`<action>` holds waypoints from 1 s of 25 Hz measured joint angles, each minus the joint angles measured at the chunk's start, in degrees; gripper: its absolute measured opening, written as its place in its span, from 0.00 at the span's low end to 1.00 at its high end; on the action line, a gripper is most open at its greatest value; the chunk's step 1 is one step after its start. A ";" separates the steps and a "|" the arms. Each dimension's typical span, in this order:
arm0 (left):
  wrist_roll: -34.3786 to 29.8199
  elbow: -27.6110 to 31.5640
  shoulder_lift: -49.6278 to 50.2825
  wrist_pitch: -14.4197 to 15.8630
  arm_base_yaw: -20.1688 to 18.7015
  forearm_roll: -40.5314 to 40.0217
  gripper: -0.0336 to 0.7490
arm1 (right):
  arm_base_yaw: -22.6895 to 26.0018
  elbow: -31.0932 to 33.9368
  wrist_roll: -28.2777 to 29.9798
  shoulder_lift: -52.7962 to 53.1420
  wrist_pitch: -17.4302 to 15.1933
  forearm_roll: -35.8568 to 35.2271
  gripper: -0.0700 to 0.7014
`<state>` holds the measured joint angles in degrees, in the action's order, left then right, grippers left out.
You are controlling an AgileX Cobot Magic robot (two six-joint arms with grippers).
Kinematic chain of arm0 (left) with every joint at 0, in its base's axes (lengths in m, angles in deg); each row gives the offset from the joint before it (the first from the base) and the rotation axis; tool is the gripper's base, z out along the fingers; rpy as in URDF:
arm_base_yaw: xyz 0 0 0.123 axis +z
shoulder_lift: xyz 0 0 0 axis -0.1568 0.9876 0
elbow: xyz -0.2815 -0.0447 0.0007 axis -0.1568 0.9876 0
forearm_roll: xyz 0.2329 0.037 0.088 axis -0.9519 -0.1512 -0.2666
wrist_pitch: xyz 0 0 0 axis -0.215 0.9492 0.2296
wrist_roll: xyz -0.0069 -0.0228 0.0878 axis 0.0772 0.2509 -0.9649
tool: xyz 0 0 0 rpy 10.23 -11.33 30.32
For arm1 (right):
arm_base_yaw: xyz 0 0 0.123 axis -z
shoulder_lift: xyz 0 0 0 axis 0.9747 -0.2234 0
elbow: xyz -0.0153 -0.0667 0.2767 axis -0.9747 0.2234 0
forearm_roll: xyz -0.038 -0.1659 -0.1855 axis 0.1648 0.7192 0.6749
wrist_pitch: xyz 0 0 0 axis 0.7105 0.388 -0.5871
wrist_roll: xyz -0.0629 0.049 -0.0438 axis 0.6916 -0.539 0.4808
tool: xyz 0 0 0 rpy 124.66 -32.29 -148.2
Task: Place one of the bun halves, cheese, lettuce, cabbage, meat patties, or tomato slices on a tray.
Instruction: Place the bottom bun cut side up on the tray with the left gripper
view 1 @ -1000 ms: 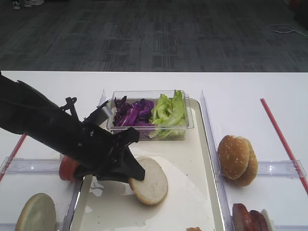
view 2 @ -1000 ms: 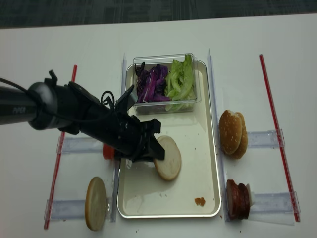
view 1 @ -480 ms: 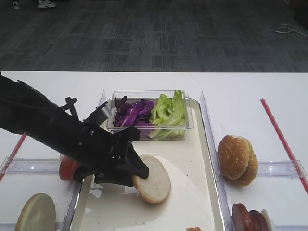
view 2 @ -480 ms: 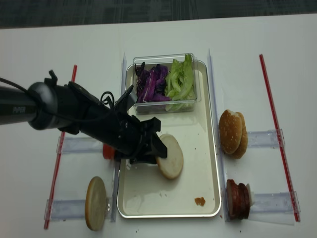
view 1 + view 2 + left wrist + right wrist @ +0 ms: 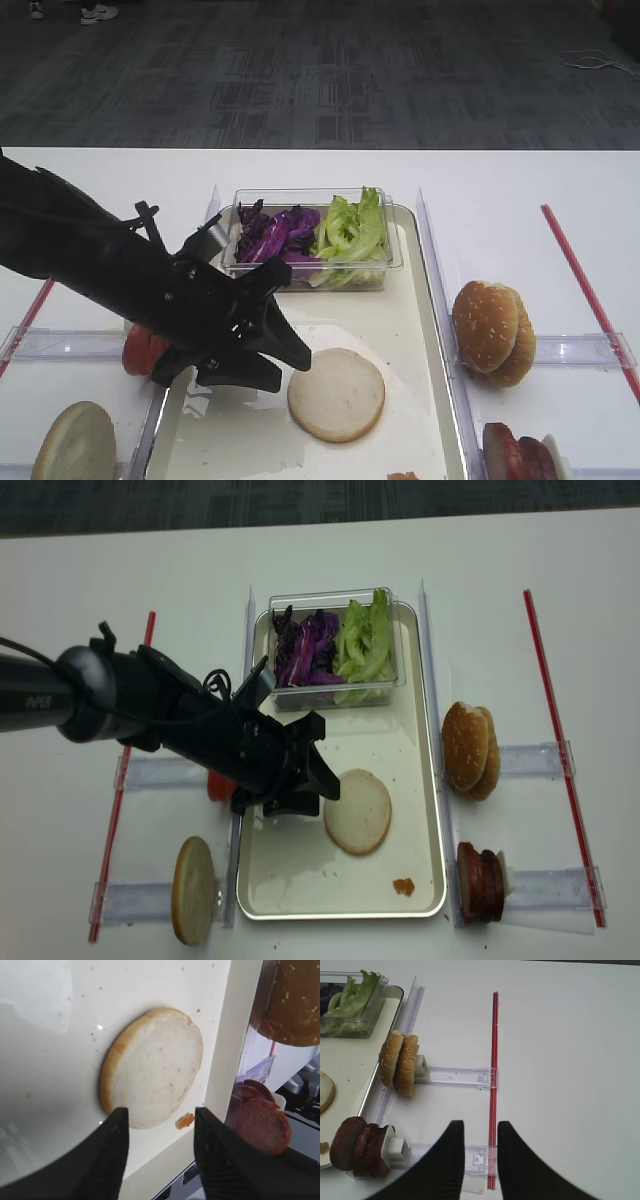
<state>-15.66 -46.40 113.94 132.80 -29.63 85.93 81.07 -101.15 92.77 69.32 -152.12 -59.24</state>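
Exterior high view: the bun half [image 5: 336,393] lies flat mid-tray [image 5: 420,300], just right of the left pincer [image 5: 290,368], whose jaws gape empty (nothing held); the right pincer [image 5: 477,1160] hangs slightly parted, well off right

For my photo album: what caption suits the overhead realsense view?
Open left pincer beside a bun half lying flat on the tray.

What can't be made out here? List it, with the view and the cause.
- Tomato slices: mostly hidden behind the left arm in both high views.
- Meat patties: cut off by the bottom edge of the first high view.
- Right pincer: only its fingertips show in the right wrist view.
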 joint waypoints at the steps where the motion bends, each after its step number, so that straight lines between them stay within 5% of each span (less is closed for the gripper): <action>1: 0.00 0.00 0.00 0.00 0.00 0.00 0.42 | 0.00 0.00 0.00 0.00 0.00 0.00 0.35; 16: 0.81 -1.20 0.09 2.62 0.00 -0.34 0.42 | 0.00 0.00 0.00 0.00 0.00 0.00 0.35; 25: 7.55 -5.67 -0.72 4.84 0.00 -9.70 0.42 | 0.00 0.00 0.00 0.00 0.00 0.00 0.35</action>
<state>-8.11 -52.07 113.21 137.64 -29.63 76.22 81.07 -101.15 92.77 69.32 -152.12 -59.24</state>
